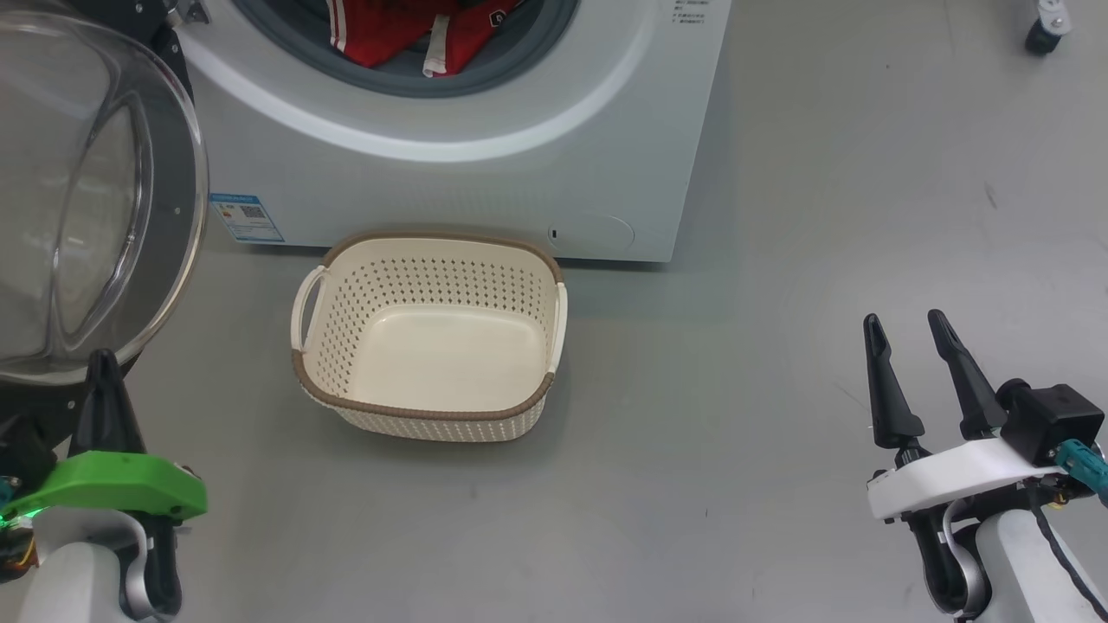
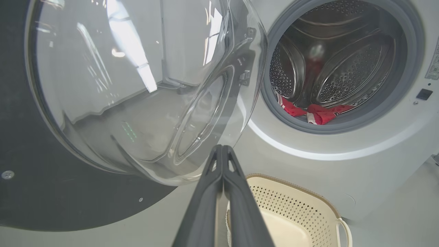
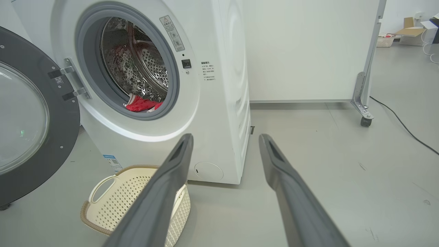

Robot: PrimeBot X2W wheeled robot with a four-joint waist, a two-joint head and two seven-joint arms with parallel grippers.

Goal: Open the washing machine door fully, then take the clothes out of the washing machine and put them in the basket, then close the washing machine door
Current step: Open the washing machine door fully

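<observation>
Left gripper (image 2: 222, 148), pinched shut and empty, is sitting nearer the clothes (image 2: 320, 116) lying ahead-right; right gripper (image 3: 226, 136) is gaping, empty.

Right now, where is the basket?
The basket stands empty on the floor at the centre of the head view, just in front of the washing machine, with the open washing machine door to its left.

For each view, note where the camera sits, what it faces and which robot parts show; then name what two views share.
Head: looks down at the basket; left gripper and right gripper show.
Left wrist: faces the washing machine door; shut fingers show.
Right wrist: faces the washing machine; open fingers show.
Shared: the clothes, in both wrist views.
</observation>
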